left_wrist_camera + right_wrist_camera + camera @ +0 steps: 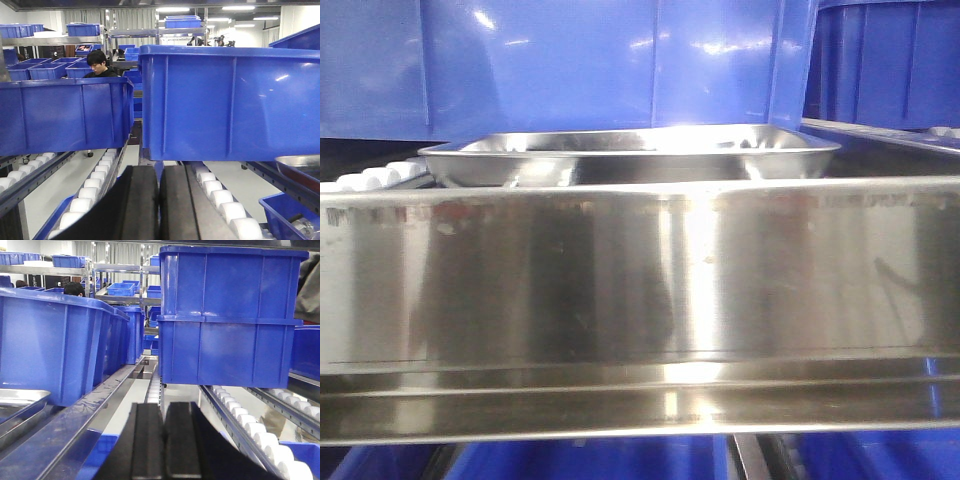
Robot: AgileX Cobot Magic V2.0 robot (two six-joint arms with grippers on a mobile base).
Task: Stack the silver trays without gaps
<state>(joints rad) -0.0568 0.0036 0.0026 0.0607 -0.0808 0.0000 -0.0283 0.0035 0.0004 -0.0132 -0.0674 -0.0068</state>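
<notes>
Just behind long steel shelf rail (640,300), shiny rectangular stainless-steel tray (630,160), blue plastic bins (570,60) near its far rim; left end effector (159,200) and right end effector (164,440) pressed together, empty.

I see a roller shelf (370,180) behind the steel rail (640,290), carrying a silver tray (620,165) just behind that rail and blue bins (570,60) farther behind it.
</notes>
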